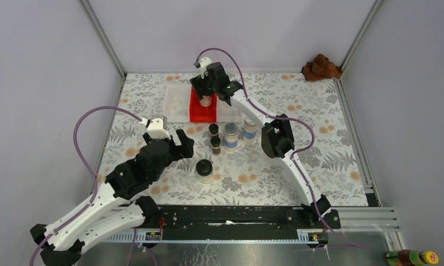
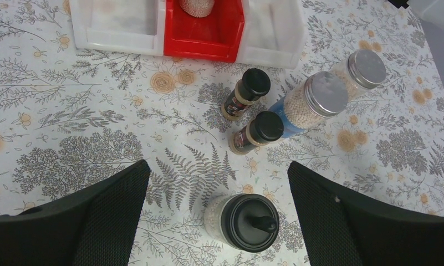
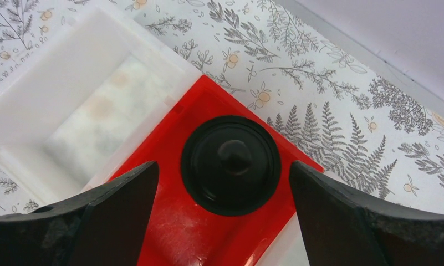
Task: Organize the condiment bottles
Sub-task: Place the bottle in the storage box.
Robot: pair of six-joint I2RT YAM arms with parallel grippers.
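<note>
Red bin (image 1: 203,115) by the far edge holds one domed-cap jar (image 3: 229,164). The right gripper (image 3: 222,180) is spread wide around it, clear of the cap. The left gripper (image 2: 218,172), wide open and empty, hovers over the second domed-cap jar (image 2: 247,221) mid-worktop. Slim dark jars (image 2: 246,93) and silver-lidded jars (image 2: 319,100) stand just beyond.

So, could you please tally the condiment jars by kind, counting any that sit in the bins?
Slim dark-brown jars with black caps: 2
Clear jars with black domed caps: 2
Silver-lidded jars with blue labels: 2
Total: 6
</note>
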